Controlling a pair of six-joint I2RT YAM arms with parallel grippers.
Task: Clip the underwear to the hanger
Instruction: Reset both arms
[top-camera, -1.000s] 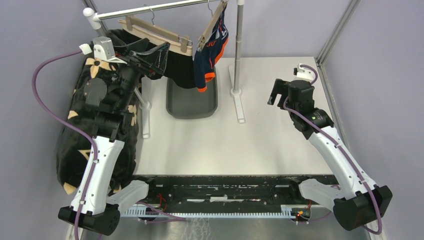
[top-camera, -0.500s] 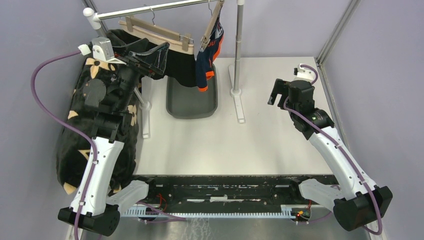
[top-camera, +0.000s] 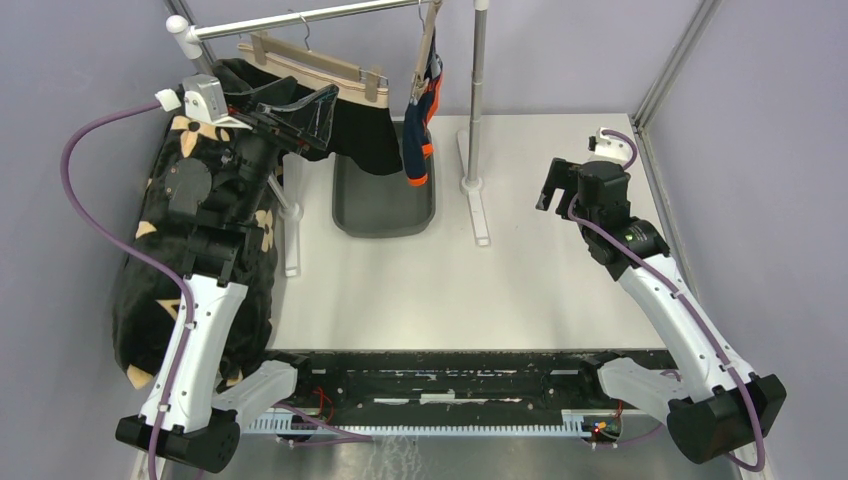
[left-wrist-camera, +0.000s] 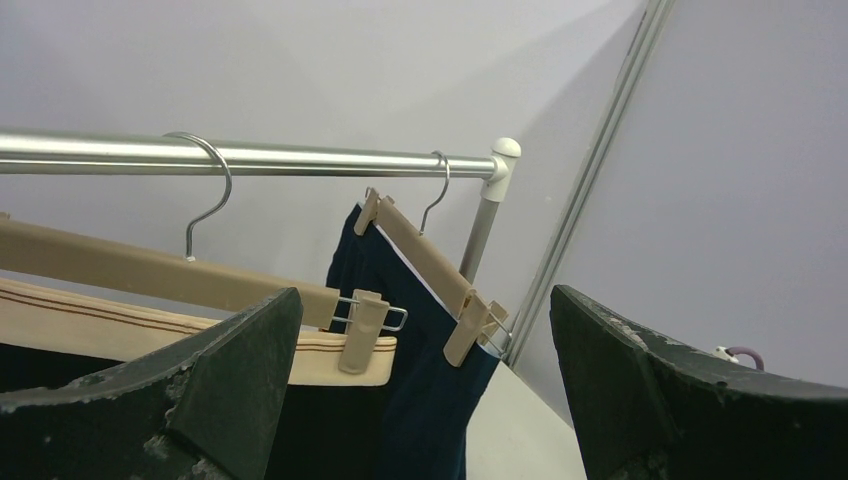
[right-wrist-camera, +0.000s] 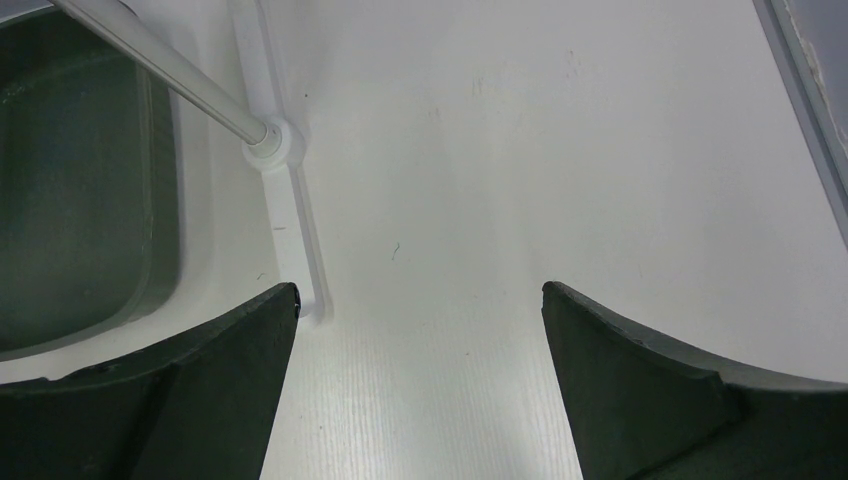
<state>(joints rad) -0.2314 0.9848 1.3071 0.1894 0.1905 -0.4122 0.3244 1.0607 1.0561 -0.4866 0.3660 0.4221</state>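
Note:
Navy underwear with orange trim (top-camera: 417, 120) hangs clipped to a wooden hanger (top-camera: 424, 45) on the metal rail (top-camera: 300, 17), turned edge-on to the top view. In the left wrist view it (left-wrist-camera: 420, 370) hangs from that hanger (left-wrist-camera: 430, 262) by two clips. A second wooden hanger (top-camera: 310, 67) holds black underwear with a beige band (top-camera: 360, 125); both show in the left wrist view (left-wrist-camera: 170, 275), (left-wrist-camera: 330, 350). My left gripper (top-camera: 300, 105) is open and empty beside the black underwear, raised near the rail. My right gripper (top-camera: 558, 185) is open and empty over the table at right.
A dark grey tray (top-camera: 382, 200) lies on the table under the hanging clothes. The rack's right pole (top-camera: 478, 90) stands on a white foot (top-camera: 476, 205). A black cloth with tan shapes (top-camera: 150, 280) lies along the left side under my left arm.
The navy underwear and its hanger have swung on the rail, turning from side-on to nearly edge-on. Both arms have stayed where they were.

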